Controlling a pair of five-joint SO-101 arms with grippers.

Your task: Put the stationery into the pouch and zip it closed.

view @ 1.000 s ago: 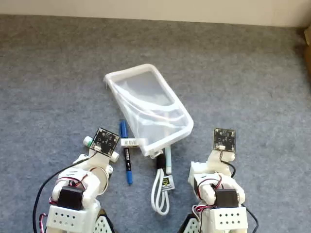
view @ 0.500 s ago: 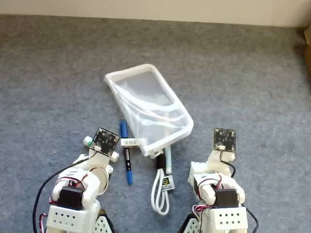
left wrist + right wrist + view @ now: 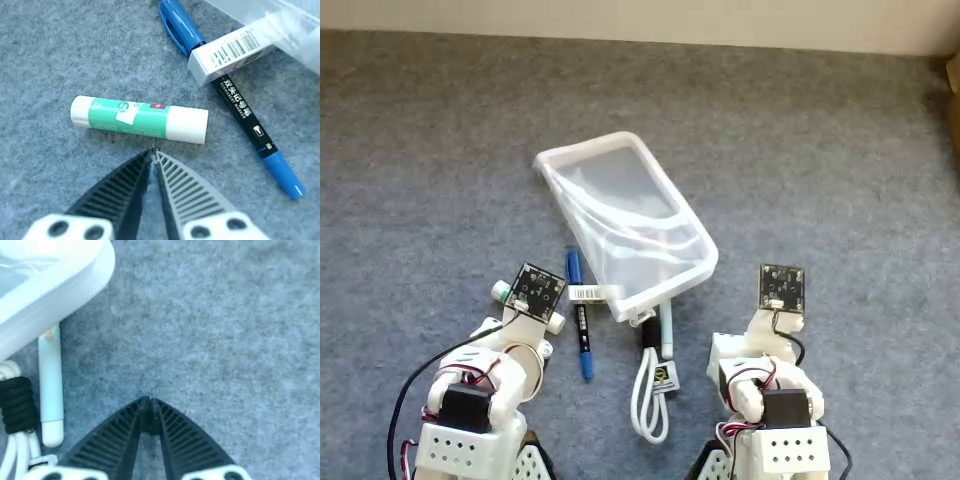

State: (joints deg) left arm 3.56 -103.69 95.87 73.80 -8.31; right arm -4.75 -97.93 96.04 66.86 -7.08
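Glue stick (image 3: 139, 119) before left pincer (image 3: 151, 152) (closed), pouch (image 3: 625, 215)

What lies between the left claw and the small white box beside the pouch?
The glue stick lies on the carpet between the left claw and the small white box, seen in the left wrist view.

Bare grey carpet (image 3: 840, 170) stretches right of and beyond the pouch (image 3: 625, 215), and far to its left, giving wide room there. On the pouch's near side the way is crowded: a blue marker (image 3: 582, 335), a small white box (image 3: 590, 293), a pale pen (image 3: 666, 335) and a coiled white cable (image 3: 650, 395) lie close together by its edge. A glue stick (image 3: 140, 119) lies crosswise just ahead of the left gripper (image 3: 151, 152), its tips closed, while the right gripper (image 3: 148, 402), also pinched together, faces bare carpet with the pale pen off to one side
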